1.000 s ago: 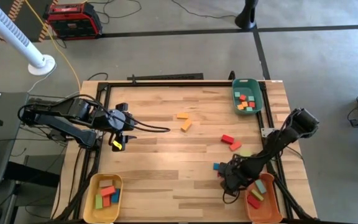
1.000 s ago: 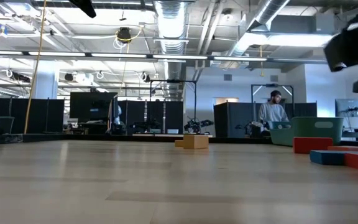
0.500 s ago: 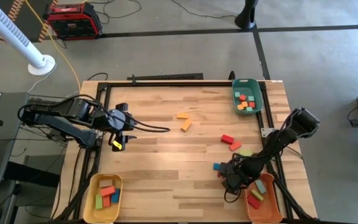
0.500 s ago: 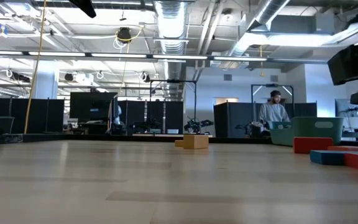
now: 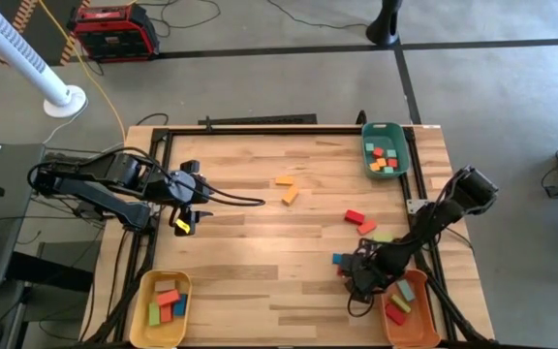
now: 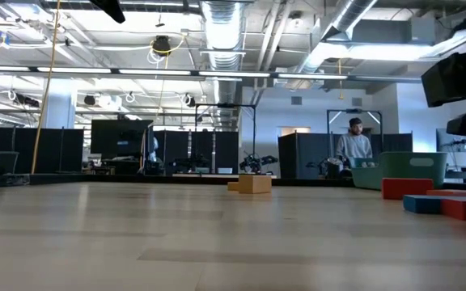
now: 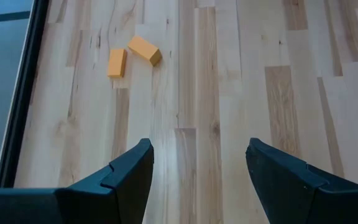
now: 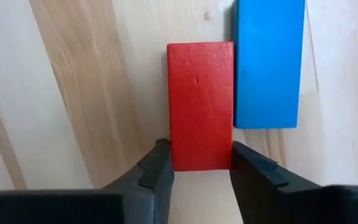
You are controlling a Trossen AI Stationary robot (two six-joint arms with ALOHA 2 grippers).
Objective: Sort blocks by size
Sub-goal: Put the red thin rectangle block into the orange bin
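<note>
red block [image 8: 201,106] flat on the desk [image 5: 260,242], and the right hand [image 8: 201,168] has its two fingers [image 8: 157,171] pressed against the block's long sides at one end, clamped onto it. a blue block [image 8: 269,62] lies just beside it, long edges running parallel, apart from the fingers. in the overhead view this pair sits at about five o'clock on the desk, under the right hand [image 5: 359,274], with the blue block [image 5: 338,259] peeking out next to the dark wrist.

out from there: two more red blocks [image 5: 360,222] lie near three o'clock, a little toward the middle from the desk's right edge. two orange blocks [image 5: 287,188] rest close together just past the centre, toward twelve o'clock; the left wrist view shows them [image 7: 132,55] angled to one another, almost touching at a corner.

the orange tray [image 5: 410,310] at the five o'clock corner holds several blocks, the green tray [image 5: 387,155] at the one o'clock corner holds small orange, red and teal ones, and the yellow tray [image 5: 163,308] at seven o'clock carries a few more.

the left hand [image 7: 194,168] hangs over the nine o'clock side of the desk, fingers spread apart, nothing between them.

across the room, a person [image 6: 354,149] stands in front of a partition.
</note>
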